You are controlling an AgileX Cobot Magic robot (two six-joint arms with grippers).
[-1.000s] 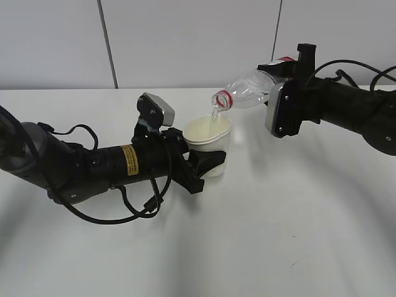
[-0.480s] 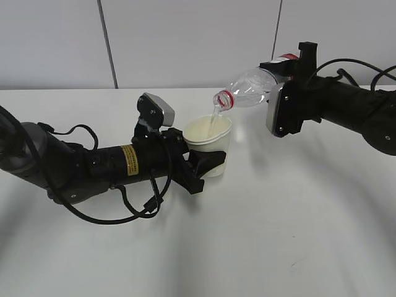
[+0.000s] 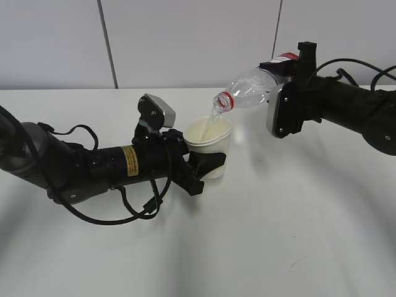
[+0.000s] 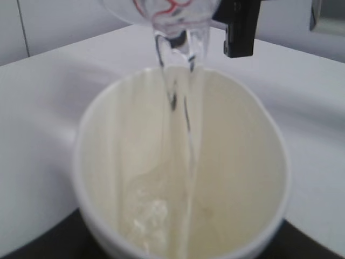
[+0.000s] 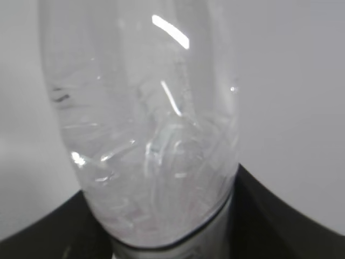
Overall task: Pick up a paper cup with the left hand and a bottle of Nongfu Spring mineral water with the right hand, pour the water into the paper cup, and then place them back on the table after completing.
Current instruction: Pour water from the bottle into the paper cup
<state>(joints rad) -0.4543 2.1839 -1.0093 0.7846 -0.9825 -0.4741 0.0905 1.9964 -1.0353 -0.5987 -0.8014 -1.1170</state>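
**Mid-pour: water going from the bottle into the cup**

So the left hand [image 3: 207,162], the arm with the yellow sticker, has its fingers closed around the lower part of the paper cup [image 3: 208,143], holding it upright just above the white table [image 3: 278,235]. The cup sits about in the middle in the exterior view.

The right hand [image 3: 286,69] is clamped on the body of the bottle [image 3: 250,88], which is tipped over with its neck pointing left and slightly down, the mouth sitting right over the cup's rim. The red ring at the neck is easy to spot.

A thin stream of water [image 4: 180,140] runs from the mouth down into the cup, and the left wrist view shows some pooled at the bottom already. The right wrist view is basically just clear plastic with the black fingers [image 5: 269,216] either side of it.
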